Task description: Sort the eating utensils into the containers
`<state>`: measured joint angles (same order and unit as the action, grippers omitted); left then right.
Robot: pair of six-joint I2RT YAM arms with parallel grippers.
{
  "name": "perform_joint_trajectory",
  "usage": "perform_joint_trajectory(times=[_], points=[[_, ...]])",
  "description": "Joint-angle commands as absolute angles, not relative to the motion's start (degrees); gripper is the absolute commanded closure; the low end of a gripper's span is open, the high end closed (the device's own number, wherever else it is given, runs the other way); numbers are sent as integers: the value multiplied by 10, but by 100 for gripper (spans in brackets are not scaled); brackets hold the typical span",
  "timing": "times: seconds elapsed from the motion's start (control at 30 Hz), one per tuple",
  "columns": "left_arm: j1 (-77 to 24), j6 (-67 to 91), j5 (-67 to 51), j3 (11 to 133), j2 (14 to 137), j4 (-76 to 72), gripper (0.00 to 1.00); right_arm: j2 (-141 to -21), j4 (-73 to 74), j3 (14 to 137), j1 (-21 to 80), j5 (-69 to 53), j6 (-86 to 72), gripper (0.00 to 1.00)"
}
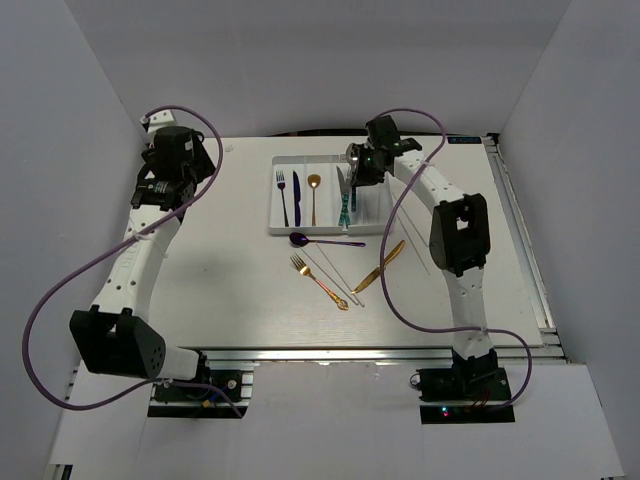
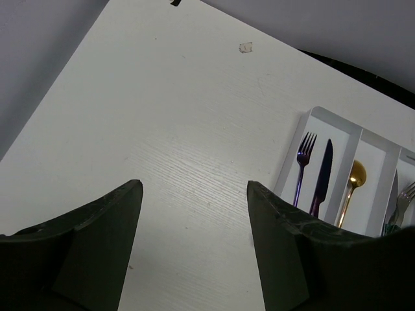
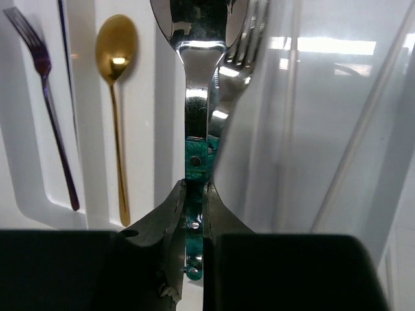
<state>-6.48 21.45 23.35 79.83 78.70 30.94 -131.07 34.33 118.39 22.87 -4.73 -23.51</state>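
Observation:
The white tray (image 1: 273,215) lies at the table's back centre. Its left compartments hold a purple fork (image 1: 282,190), a dark knife (image 1: 296,195) and a gold spoon (image 1: 314,196). My right gripper (image 1: 357,172) hangs over the third compartment. In the right wrist view it (image 3: 196,201) is shut on the teal handle of a silver spoon (image 3: 196,97), with a silver fork (image 3: 241,61) lying beside it. A purple spoon (image 1: 322,241), gold fork (image 1: 320,281), gold knife (image 1: 380,266) and white chopsticks (image 1: 340,268) lie on the table in front of the tray. My left gripper (image 2: 194,194) is open and empty.
The left gripper (image 1: 170,165) sits over bare table left of the tray (image 2: 292,162). The tray's rightmost compartment (image 3: 324,129) reflects light. White walls enclose the table on three sides. A purple cable loops from each arm.

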Motion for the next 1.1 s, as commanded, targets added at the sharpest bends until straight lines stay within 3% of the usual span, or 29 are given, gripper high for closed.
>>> perform_joint_trajectory(times=[0.0, 0.53, 0.57, 0.63, 0.67, 0.77, 0.93, 1.07], points=[[-62, 207, 244, 823, 795, 305, 23, -1317, 317, 1216, 214, -59, -251, 100], [-61, 202, 236, 816, 802, 315, 23, -1347, 304, 1209, 218, -91, -230, 100], [-61, 202, 236, 816, 802, 316, 23, -1345, 305, 1206, 219, -89, -229, 79], [-61, 201, 236, 816, 797, 316, 23, -1339, 306, 1196, 220, -90, -229, 61], [-61, 201, 236, 816, 796, 316, 23, -1329, 308, 1194, 221, -91, -229, 46], [-61, 200, 236, 815, 790, 316, 23, -1299, 306, 1190, 225, -99, -227, 34], [-61, 204, 229, 814, 779, 316, 23, -1228, 307, 1179, 247, -118, -179, 40], [-61, 199, 231, 808, 766, 311, 23, -1102, 289, 1064, 332, -125, -37, 55]])
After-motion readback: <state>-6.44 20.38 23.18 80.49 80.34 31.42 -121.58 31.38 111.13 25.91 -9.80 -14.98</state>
